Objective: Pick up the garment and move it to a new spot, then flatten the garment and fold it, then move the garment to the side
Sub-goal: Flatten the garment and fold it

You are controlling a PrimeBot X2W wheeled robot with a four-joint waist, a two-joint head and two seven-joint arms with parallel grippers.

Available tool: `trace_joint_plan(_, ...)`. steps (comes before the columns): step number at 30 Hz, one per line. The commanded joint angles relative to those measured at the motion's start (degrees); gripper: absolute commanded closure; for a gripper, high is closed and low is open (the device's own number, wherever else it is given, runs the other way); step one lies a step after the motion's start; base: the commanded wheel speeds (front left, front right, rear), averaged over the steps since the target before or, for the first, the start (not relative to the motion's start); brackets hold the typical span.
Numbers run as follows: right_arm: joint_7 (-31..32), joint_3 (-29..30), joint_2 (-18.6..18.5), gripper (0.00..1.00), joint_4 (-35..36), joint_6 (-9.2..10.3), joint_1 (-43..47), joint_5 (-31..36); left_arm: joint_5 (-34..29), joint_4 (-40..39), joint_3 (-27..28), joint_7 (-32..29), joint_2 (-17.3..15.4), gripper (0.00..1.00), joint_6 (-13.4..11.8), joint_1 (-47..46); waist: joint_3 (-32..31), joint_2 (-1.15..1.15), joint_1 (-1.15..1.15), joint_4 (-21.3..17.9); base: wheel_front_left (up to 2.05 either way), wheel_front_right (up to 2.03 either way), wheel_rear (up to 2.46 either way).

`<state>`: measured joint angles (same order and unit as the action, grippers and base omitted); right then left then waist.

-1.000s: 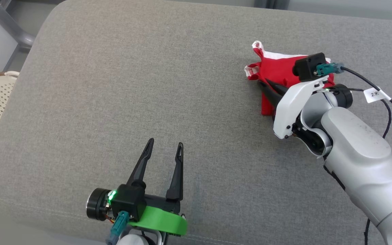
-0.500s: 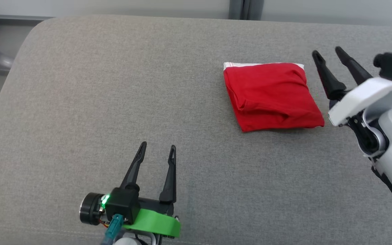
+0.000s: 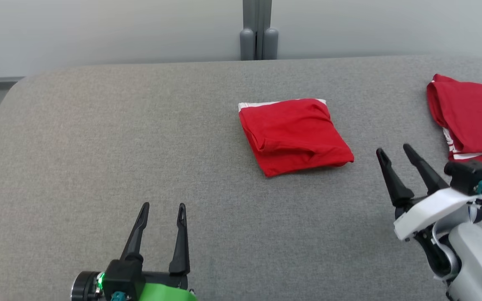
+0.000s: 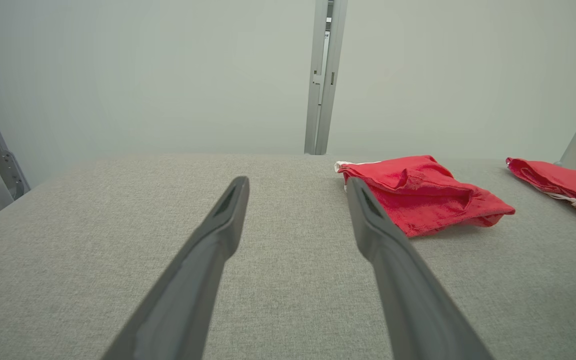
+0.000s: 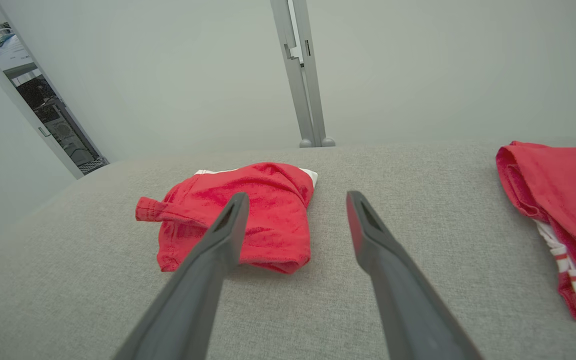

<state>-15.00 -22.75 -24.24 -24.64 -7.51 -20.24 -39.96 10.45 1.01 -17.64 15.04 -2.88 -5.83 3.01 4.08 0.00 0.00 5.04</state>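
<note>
Your folded red garment (image 3: pixel 293 136) lay in the middle of the bench (image 3: pixel 98 146), left tool (image 3: pixel 163 205) and right tool (image 3: pixel 393 149) both spread wide and empty, so the fold looked done and only the move aside, maybe toward the other red garment (image 3: pixel 471 121), seemed left.

Soft, even, fairly bright light falls from above. The folded red garment (image 3: pixel 293 136) throws only a thin dark shadow along its near edge onto the grey counter (image 3: pixel 98 146). The head view is crisp across the middle. In the wrist views the left end effector (image 4: pixel 296 180) and right end effector (image 5: pixel 296 195) blur towards the lens, the wide angle bows the counter's far edge, and the post (image 5: pixel 300 75) leans against a flat, pale wall (image 5: pixel 418 65)
</note>
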Motion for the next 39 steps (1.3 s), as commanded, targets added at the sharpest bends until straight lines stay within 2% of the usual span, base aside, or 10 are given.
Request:
trace_joint_plan(1,-0.18,1.28,0.99,0.00,1.33,0.06,2.60,1.66,-0.12,-0.30,0.72,0.16,-0.24,0.00,0.04,1.73,-2.57,0.00,0.00,-2.27,0.00,0.00,0.00)
trace_joint_plan(11,-0.17,9.60,8.50,0.00,10.61,0.06,14.89,14.31,-0.55,-3.03,5.66,0.15,-0.13,0.00,1.22,6.98,-5.44,0.00,0.00,-5.82,0.00,0.00,0.00)
trace_joint_plan(18,-0.17,12.93,12.53,0.00,15.62,0.06,20.86,21.63,-1.33,-5.04,7.88,0.15,-0.10,0.00,1.16,9.47,-7.17,0.00,0.00,-6.78,0.00,0.00,0.00)
trace_joint_plan(26,-0.18,13.26,15.43,0.00,17.28,0.06,23.89,25.16,-1.91,-4.87,8.22,0.16,-0.08,0.00,1.07,10.84,-7.97,0.00,0.00,-6.82,0.00,0.00,0.00)
trace_joint_plan(39,-0.18,13.92,16.16,0.00,17.41,0.06,24.19,25.97,-2.42,-3.97,7.92,0.15,-0.08,0.00,1.35,10.45,-7.81,0.00,0.00,-6.43,0.00,0.00,0.00)
